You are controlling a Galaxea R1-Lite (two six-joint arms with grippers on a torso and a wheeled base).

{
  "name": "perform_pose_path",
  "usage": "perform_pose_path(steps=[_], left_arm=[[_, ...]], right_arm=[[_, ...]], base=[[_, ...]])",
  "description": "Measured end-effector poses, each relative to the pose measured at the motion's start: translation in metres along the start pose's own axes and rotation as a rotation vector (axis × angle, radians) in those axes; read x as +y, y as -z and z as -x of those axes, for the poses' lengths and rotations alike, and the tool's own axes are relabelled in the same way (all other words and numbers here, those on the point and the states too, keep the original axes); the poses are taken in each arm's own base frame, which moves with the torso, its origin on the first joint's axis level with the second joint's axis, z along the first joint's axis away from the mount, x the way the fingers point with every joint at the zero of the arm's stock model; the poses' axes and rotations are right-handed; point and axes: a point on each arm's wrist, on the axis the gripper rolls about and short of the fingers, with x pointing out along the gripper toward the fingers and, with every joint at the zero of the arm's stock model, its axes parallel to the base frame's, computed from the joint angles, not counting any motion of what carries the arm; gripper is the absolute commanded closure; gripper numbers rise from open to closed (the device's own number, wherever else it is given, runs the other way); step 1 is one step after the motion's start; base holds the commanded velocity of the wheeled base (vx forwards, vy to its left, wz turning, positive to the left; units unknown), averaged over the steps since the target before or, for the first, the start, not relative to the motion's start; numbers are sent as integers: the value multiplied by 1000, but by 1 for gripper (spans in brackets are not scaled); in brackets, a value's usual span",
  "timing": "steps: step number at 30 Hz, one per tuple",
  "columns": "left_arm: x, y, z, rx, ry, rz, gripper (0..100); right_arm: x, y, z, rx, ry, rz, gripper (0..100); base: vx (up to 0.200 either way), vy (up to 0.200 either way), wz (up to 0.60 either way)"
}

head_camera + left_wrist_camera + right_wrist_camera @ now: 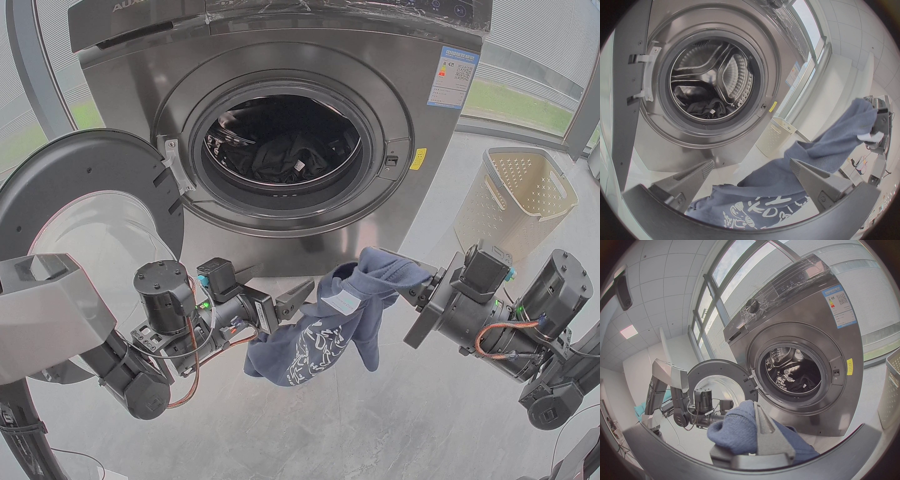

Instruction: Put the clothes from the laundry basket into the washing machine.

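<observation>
Dark clothes [281, 156] already in drum [215, 140] — right tool [417, 284] grips blue sweatshirt [325, 331], left tool [281, 284] wide near it — not yet loaded.

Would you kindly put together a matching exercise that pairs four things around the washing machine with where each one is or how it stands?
Things:
1. blue sweatshirt
2. dark clothes
3. laundry basket
4. machine door

Places or states:
A. lying inside the drum
B. swung open on the robot's left
C. standing on the floor, to the robot's right
D. clamped in the right pincer, hanging above the floor

Pairs: 1-D, 2-A, 3-C, 4-B.
</observation>
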Motion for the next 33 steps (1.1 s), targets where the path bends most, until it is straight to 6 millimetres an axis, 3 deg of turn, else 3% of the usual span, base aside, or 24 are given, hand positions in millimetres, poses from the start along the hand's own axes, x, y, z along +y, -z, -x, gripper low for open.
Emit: perform_pose_path(steps=[7,14,21,28,33], left_arm=[[-14,9,1,51,79,5,0],[-39,19,6,114,177,12,0],[-60,27,6,158,236,14,0],[-58,27,2,148,219,10,0],[-32,18,-1,110,133,-12,0]], right_arm=[[2,2,-8,-12,32,-22,100],[-10,12,-19,-6,149,-35,100],[-16,8,-36,-63,212,-54,100],[-24,11,-37,-57,224,-48,100],[-33,12,-32,-43,215,-39,100]], base=[[0,0,0],[0,0,0],[0,0,0],[0,0,0],[0,0,0]])
